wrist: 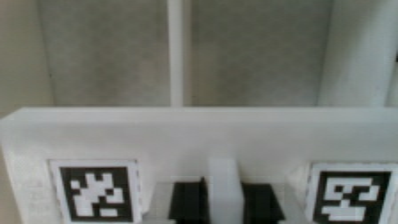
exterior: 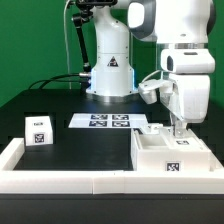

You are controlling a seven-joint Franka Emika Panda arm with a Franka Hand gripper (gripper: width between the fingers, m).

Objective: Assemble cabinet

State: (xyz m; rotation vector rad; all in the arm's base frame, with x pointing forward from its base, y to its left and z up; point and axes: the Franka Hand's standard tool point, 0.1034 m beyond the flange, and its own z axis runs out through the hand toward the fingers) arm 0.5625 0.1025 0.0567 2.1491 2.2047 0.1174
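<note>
Exterior view, far off the gripper [exterior: 178, 132] toward that view's left: small tagged cube [exterior: 38, 130]. Nearer, also left of it: marker board [exterior: 108, 122]. Directly beneath, at the exterior view's right: cabinet [exterior: 150, 160], fingers [wrist: 187, 203] clamped either side of its thin white tab, seen in wrist view.

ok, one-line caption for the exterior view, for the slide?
Panda gripper poised at the white cabinet on the exterior view's right; marker board mid-table, small tagged cube at the exterior view's left.
</note>
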